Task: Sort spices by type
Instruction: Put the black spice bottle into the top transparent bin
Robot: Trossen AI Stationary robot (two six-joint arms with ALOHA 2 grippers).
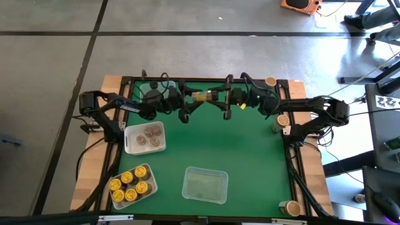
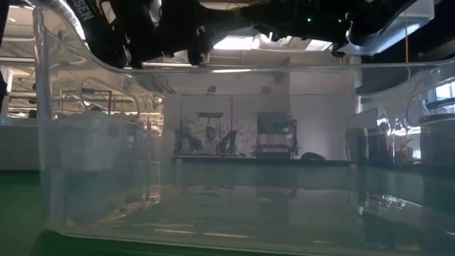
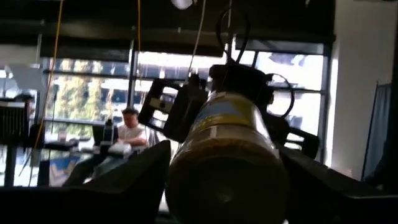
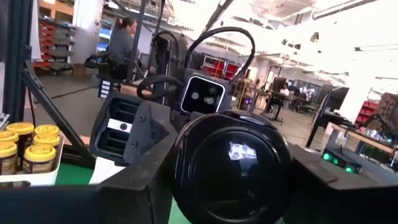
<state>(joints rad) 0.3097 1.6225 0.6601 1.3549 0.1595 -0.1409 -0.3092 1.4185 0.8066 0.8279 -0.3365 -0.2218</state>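
One spice jar (image 1: 203, 96) with a yellowish label and a dark lid lies level in the air above the table's far middle, between my two grippers. My right gripper (image 1: 221, 97) is shut on its lid end. My left gripper (image 1: 192, 101) comes from the table's left. It is open, with its fingers close on either side of the jar's bottom end (image 3: 227, 180). The right wrist view looks straight at the round dark lid (image 4: 231, 163). My left gripper has a finger (image 3: 134, 177) close beside each side of the jar's bottom end; whether they touch it I cannot tell. My right gripper pinches the jar's dark lid (image 4: 186, 174) between its two fingers, coming level from the table's right, along the jar's length. The jar is lifted clear of the table and lies level.
A white tray (image 1: 161, 145) of brownish-grey-lidded jars and a tray (image 1: 150, 170) of yellow-lidded jars stand at the left. An empty clear tray (image 1: 205, 184) sits near the front and fills the low view (image 2: 227, 178). Tan-lidded jars (image 1: 282, 120) stand along the right edge.
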